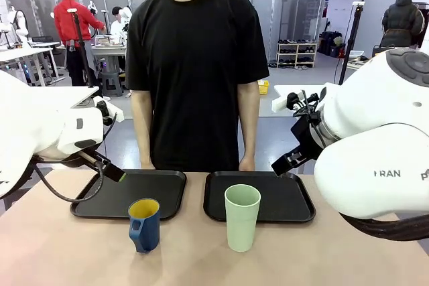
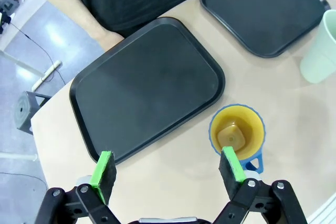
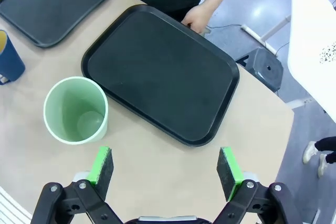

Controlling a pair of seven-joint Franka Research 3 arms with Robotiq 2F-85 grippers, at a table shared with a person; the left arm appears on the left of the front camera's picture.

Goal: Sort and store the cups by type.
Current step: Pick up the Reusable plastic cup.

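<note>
1. Closest to me, two cups stand on the tan surface (image 1: 60, 246): a dark blue mug (image 1: 144, 224) with a yellow inside, and a tall mint-green tumbler (image 1: 242, 217).
2. Each stands just short of a black tray, the mug by the left tray (image 1: 161, 189) and the tumbler by the right tray (image 1: 288, 199). Both trays are bare.
3. My left hand (image 2: 167, 156) hangs up and to the left of the mug, released, fingers spread wide. My right hand (image 3: 165, 153) hangs near the tumbler, likewise released and holding nothing.
4. The mug looks stiff, glazed and probably breakable. I would pinch its wall across the rim, clear of the handle.
5. The tumbler looks light, smooth and easy to tip. I would clasp it around the middle.
6. Count: two cups, one of each type; two trays; two hands.
</note>
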